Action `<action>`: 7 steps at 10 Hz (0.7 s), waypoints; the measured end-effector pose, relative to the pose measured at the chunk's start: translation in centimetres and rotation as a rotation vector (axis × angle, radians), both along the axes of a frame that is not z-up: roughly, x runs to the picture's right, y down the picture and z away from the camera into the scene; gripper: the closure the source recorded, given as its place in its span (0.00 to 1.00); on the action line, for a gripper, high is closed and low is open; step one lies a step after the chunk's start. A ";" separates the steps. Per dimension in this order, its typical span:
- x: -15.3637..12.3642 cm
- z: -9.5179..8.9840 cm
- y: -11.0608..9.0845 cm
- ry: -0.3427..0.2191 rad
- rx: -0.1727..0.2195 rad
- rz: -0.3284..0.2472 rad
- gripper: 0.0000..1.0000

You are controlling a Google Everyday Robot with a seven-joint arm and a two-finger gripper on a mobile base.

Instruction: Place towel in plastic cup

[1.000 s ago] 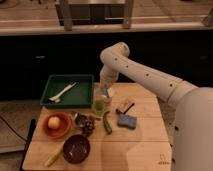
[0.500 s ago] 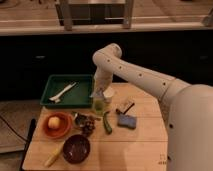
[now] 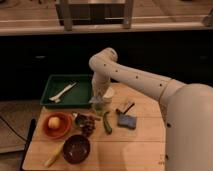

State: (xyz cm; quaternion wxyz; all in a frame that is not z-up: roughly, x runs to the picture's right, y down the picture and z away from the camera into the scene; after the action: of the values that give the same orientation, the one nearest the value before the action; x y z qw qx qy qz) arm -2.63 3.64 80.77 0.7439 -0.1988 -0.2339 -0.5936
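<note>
- My jaws hung low at the back-centre of the bench, right over the plastic cup and just to the right of the green tray. I could not tell whether they were clamped or apart.
- The towel showed only as a pale patch at the cup's mouth. I could not tell whether it was inside or merely draped on the rim.
- First risk: the cloth was limp and the cup narrow. If it caught on the rim, I judged it would slump outside and onto the bench.
- Second risk: the cup looked light. A push down or a sideways drag from my wrist could have tipped it toward the green vegetable or the dark fruit cluster.
- Third risk: the white cup stood just beside my wrist, so a careless lift could have knocked it over.
- Also, cloth snagged on me could have come back out as I withdrew.
- Writing: no brand, label or lettering could be read anywhere.
</note>
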 end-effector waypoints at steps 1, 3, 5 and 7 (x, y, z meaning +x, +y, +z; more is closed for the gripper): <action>-0.3 0.1 0.4 -0.004 -0.007 -0.011 1.00; -0.7 0.3 1.3 -0.007 -0.027 -0.030 1.00; -0.8 0.5 1.9 -0.007 -0.040 -0.040 1.00; -0.9 0.9 2.4 0.001 -0.053 -0.043 0.98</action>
State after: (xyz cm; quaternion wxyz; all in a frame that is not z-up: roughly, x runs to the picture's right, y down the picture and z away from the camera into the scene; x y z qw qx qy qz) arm -3.49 6.00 81.70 0.7254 -0.2238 -0.2450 -0.6030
